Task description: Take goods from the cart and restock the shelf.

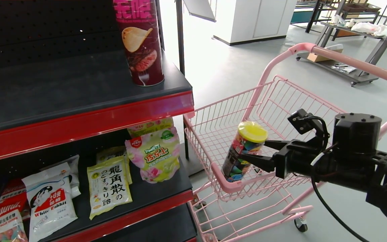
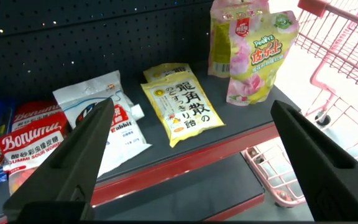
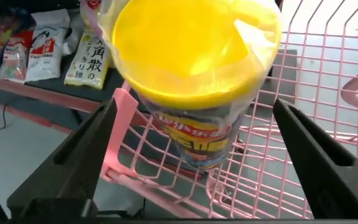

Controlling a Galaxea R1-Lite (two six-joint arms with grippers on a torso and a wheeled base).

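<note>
A canister (image 1: 244, 151) with a yellow lid and a colourful wrapper stands tilted at the near left corner of the pink cart (image 1: 281, 97). My right gripper (image 1: 252, 149) is open, a finger on each side of the canister's upper part. In the right wrist view the canister (image 3: 194, 81) sits between the wide-apart fingers (image 3: 73, 162) of the right gripper (image 3: 194, 112), with a gap on both sides. My left gripper (image 2: 191, 155) is open and holds nothing, facing the lower shelf (image 2: 185, 165). The shelf unit (image 1: 79, 117) with red edges stands left of the cart.
A tall maroon chip can (image 1: 141, 40) stands on the upper shelf near its right end. The lower shelf holds a pink-green pouch (image 1: 155, 154), a yellow candy bag (image 1: 108, 186), a white candy bag (image 1: 50, 201) and other packs. Racks stand far behind the cart.
</note>
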